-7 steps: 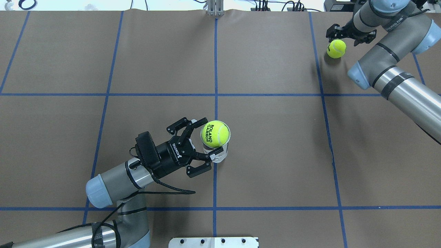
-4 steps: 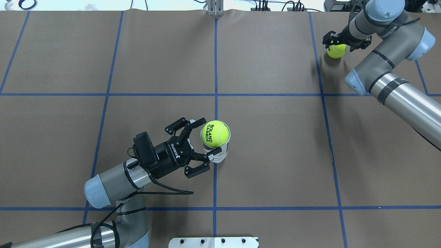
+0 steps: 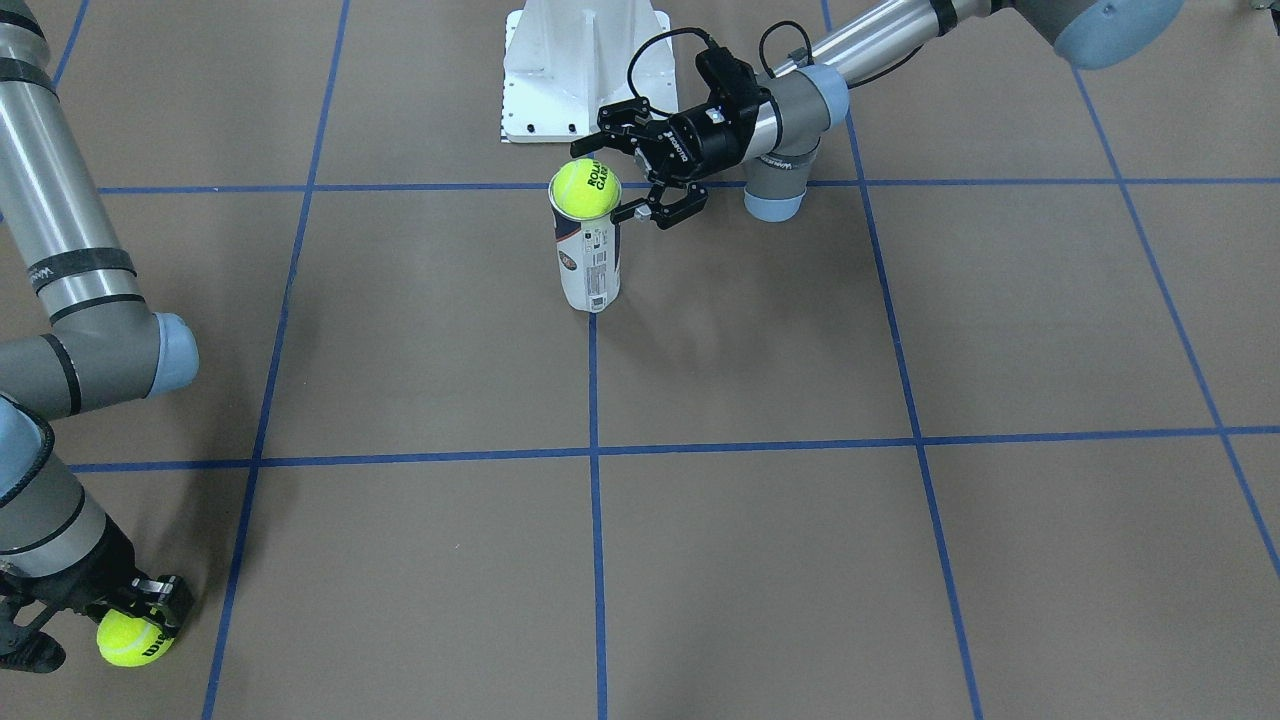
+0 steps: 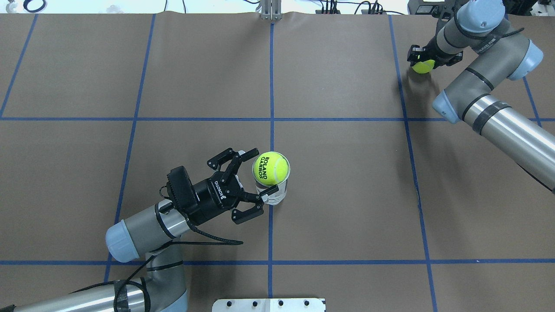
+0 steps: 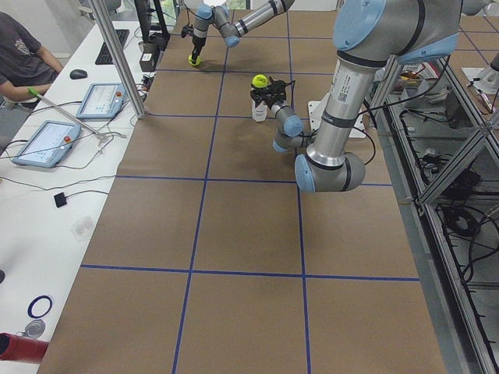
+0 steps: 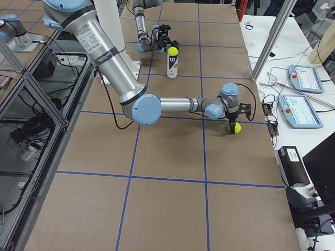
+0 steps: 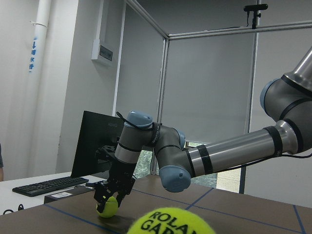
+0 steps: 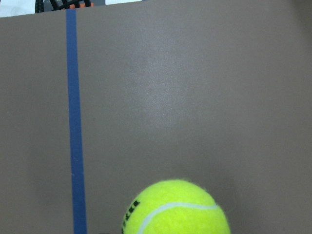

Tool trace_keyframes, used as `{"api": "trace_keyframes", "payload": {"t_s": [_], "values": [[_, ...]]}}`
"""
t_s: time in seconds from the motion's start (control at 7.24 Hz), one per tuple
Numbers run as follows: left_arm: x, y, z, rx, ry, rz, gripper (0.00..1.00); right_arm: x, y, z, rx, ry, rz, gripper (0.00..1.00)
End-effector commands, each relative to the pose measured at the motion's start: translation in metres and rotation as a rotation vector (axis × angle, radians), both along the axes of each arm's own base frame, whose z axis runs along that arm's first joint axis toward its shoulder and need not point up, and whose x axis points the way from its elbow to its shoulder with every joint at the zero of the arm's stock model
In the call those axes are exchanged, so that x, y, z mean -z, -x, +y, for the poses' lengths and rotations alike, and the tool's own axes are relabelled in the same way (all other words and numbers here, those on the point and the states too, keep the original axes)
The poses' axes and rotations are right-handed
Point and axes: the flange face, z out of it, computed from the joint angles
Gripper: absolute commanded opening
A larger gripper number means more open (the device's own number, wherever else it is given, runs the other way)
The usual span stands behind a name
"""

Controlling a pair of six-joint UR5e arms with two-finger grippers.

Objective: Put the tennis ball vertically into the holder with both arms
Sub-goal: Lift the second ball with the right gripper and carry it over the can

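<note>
**A:** Where is the holder (image 3: 590, 262)?

**B:** It stands upright near the middle of the brown paper tabletop (image 4: 347, 195), on a blue tape line (image 4: 272, 86). A tennis ball (image 3: 586, 187) sits in its open mouth. Beside the tabletop is a white desk (image 5: 47, 179) with two tablets (image 5: 97, 100).

**A:** What is it made of?

**B:** It is a clear plastic tube with a white-and-navy label. The ball is yellow felt with black letters.

**A:** And the jaws?

**B:** The left gripper (image 4: 263, 171) has its jaws wide, one on each side of the holder's top. The right gripper (image 7: 108, 199) is at a far corner, its jaws spread over a second tennis ball (image 8: 175, 209) lying on the tabletop.
</note>
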Motion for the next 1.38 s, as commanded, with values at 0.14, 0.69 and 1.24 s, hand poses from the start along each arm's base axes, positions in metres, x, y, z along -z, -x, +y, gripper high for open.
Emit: {"api": "trace_keyframes", "payload": {"t_s": [0.14,0.69,1.24], "values": [[0.000,-0.001,0.000,0.001,0.001,-0.002,0.96,0.054,-0.014,0.022,0.005,0.010,-0.063,0.00],[0.000,-0.001,-0.002,0.013,0.015,0.000,0.96,0.280,-0.016,0.186,-0.016,0.247,-0.235,0.00],[-0.004,-0.006,-0.001,0.010,0.019,-0.014,0.96,0.389,0.042,0.308,0.062,0.367,-0.447,0.00]]}}
